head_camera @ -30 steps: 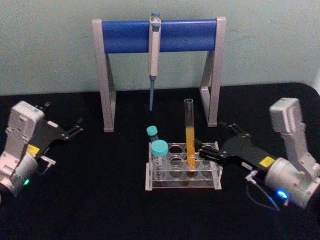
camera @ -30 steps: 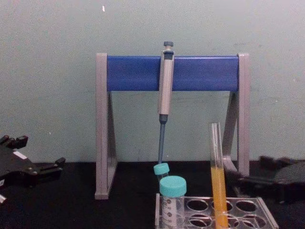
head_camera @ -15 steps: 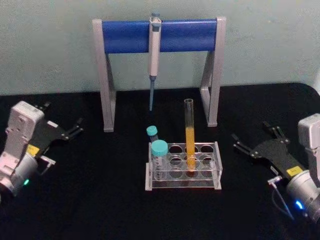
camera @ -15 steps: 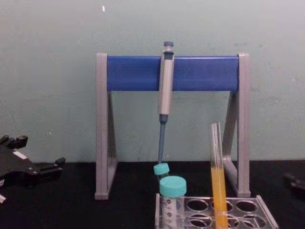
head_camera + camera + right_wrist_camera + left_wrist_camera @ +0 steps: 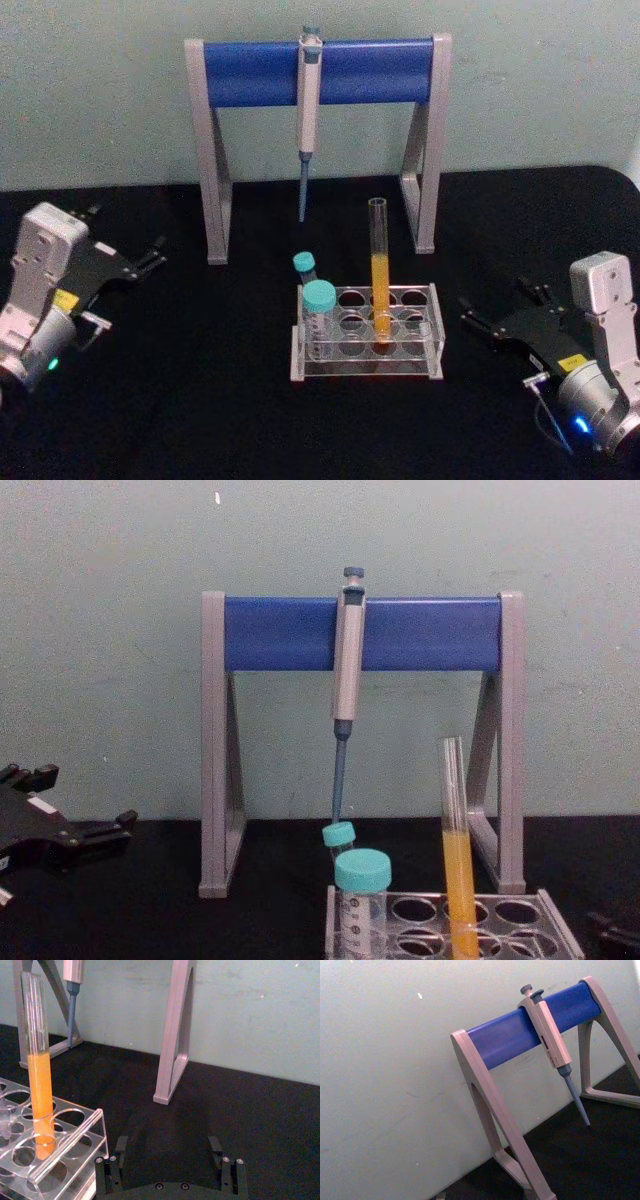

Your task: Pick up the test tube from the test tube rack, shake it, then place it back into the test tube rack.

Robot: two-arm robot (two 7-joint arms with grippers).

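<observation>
Surface: black table (image 5: 230, 400), pale green wall behind.
Test tube (image 5: 379, 268): stood upright in the test tube rack (image 5: 366, 345), right of centre, orange-yellow liquid in lower half.
Right gripper (image 5: 492, 315): hung low, just right of the rack, apart from it, fingers (image 5: 119, 1146) spread wide, holding nothing.
Left gripper (image 5: 150, 254): parked far left, fingers apart, empty.
Pipette stand (image 5: 320, 70): stood behind, pipette (image 5: 306, 110) hung on it.
Teal-capped vials (image 5: 319, 318): sat at the rack's left end.

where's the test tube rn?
The test tube stands upright in the test tube rack at table centre in the head view, right of the teal-capped vials, with the open right gripper apart to its right.
</observation>
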